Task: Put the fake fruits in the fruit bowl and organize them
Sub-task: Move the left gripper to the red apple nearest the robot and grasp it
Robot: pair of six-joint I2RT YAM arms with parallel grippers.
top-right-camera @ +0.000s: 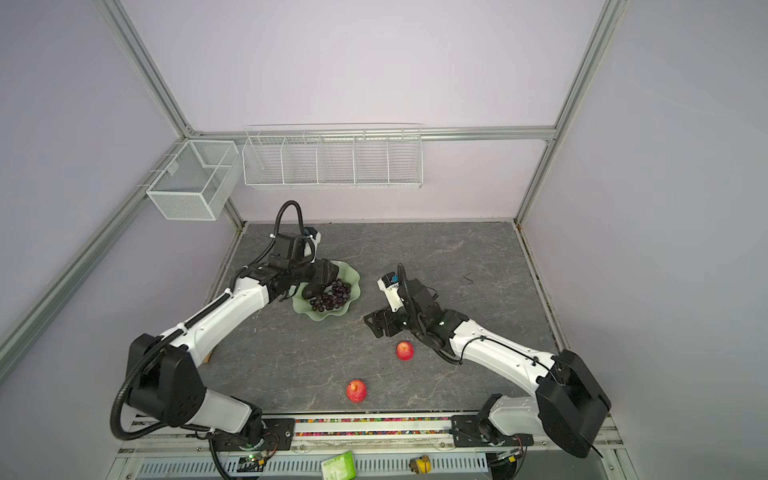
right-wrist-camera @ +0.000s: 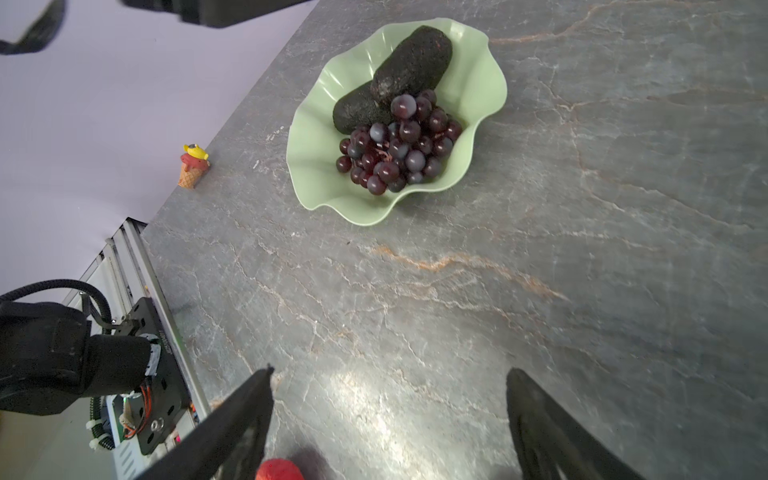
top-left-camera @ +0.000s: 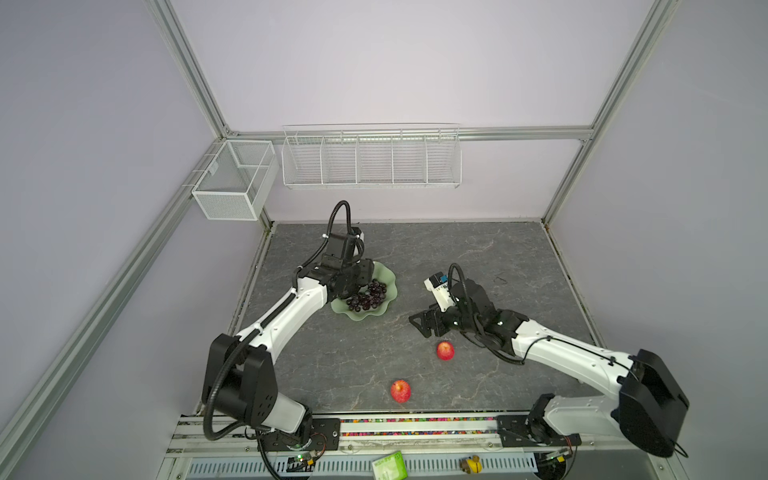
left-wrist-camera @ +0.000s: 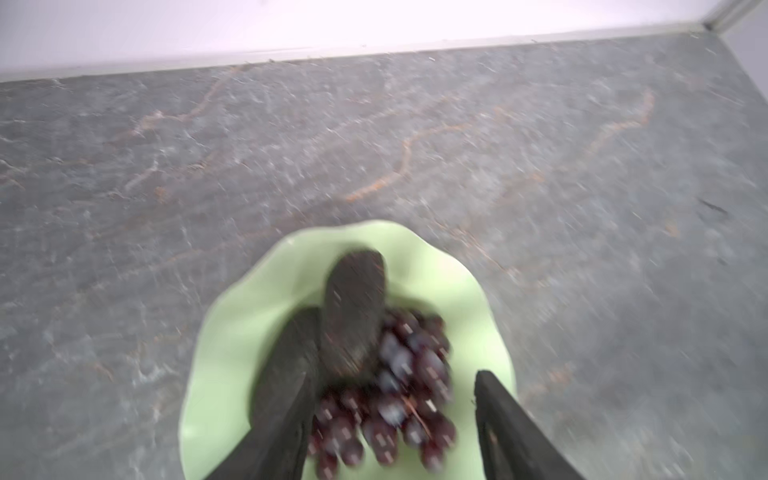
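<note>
Avocado point(right-wrist-camera: 411, 62) lies in bowl point(right-wrist-camera: 316, 166), long axis pointing at grapes point(right-wrist-camera: 399, 145).

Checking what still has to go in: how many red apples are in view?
2, both on the table outside the fruit bowl: one apple beside the right pincer, the other apple nearer the front edge. None looks hidden.

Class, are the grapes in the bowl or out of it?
In. The grapes rest inside the green bowl, within its wavy rim.
</note>
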